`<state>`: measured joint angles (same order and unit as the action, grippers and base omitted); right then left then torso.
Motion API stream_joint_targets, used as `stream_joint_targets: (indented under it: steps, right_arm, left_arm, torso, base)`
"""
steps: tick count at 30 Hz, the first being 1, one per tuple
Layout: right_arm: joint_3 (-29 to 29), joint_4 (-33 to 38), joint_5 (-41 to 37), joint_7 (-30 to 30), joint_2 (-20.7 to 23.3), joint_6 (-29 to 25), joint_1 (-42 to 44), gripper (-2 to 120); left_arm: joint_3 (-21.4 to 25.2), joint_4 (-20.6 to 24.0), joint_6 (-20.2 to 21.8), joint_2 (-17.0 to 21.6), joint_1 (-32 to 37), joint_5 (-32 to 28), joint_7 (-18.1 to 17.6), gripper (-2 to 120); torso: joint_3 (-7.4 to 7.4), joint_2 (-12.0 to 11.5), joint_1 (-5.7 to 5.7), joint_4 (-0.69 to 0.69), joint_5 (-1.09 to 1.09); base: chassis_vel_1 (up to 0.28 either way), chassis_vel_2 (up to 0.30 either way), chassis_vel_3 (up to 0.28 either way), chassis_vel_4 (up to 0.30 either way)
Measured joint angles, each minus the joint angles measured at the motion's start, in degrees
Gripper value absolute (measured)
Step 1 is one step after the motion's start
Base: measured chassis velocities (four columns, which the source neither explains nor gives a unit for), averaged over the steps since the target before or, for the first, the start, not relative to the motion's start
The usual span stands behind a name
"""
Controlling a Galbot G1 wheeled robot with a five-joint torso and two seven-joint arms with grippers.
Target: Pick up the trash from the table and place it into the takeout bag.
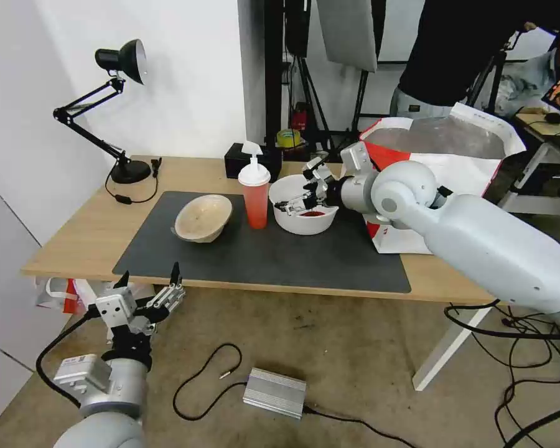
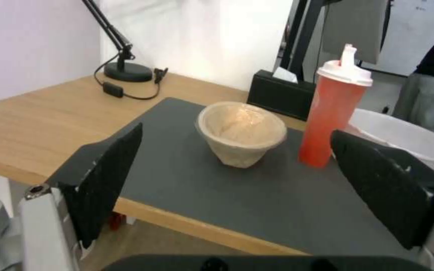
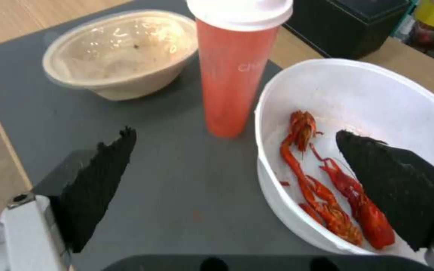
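Trash sits on the table's (image 1: 74, 239) grey mat (image 1: 261, 261): beige bowl (image 1: 203, 217), red cup (image 1: 254, 195), white bowl (image 1: 305, 213) holding red scraps (image 3: 327, 199). Right gripper (image 1: 306, 188) hangs wide open above the white bowl. Left gripper (image 1: 148, 287), also wide, waits in front of the table edge. Bag (image 1: 445, 168) stands just right of the white bowl.

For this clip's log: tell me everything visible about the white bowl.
The white bowl is wide, round and thin-walled, plastic by its look, lidless and upright on the dark grey mat, just right of the red cup. Red crayfish scraps lie at its bottom. The right claw is open above the bowl, neither finger inside it.
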<state>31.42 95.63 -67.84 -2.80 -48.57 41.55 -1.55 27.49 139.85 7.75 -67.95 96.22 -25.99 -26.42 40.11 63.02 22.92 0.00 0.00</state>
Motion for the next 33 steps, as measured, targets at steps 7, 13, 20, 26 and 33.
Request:
stream_joint_targets:
  steps: [7, 13, 20, 26, 33]
  right_arm:
    - [0.62, -1.4, 0.17, 0.05, -0.49, 0.01, -0.16, 100]
    - [0.92, -3.06, 0.54, 0.81, -1.01, 0.03, -0.47, 100]
    - [1.6, -5.07, 1.35, 2.36, -1.98, 0.05, -1.2, 100]
    - [1.91, -6.55, 2.11, 2.67, -3.62, 0.05, -1.23, 100]
    - [2.68, -8.41, 2.83, 3.28, -4.88, 0.06, -1.83, 100]
  left_arm:
    - [-0.33, -0.96, -0.01, 0.13, -0.92, -0.84, 0.03, 100]
    - [-0.55, -1.19, -0.01, -0.23, -1.06, -0.86, 0.05, 100]
    - [-0.77, -1.12, -0.03, -0.63, -0.72, -0.88, 0.08, 100]
    - [-0.58, -0.89, -0.03, -0.57, -0.59, -0.92, 0.09, 100]
    - [-0.77, -0.89, -0.02, -0.93, -0.27, -0.87, 0.1, 100]
  torso:
    - [0.0, 0.0, 0.0, 0.0, 0.0]
    - [0.0, 0.0, 0.0, 0.0, 0.0]
    - [0.0, 0.0, 0.0, 0.0, 0.0]
    - [0.0, 0.0, 0.0, 0.0, 0.0]
    - [0.0, 0.0, 0.0, 0.0, -0.01]
  base:
    - [0.0, 0.0, 0.0, 0.0]
    - [0.0, 0.0, 0.0, 0.0]
    - [0.0, 0.0, 0.0, 0.0]
    - [0.0, 0.0, 0.0, 0.0]
    - [0.0, 0.0, 0.0, 0.0]
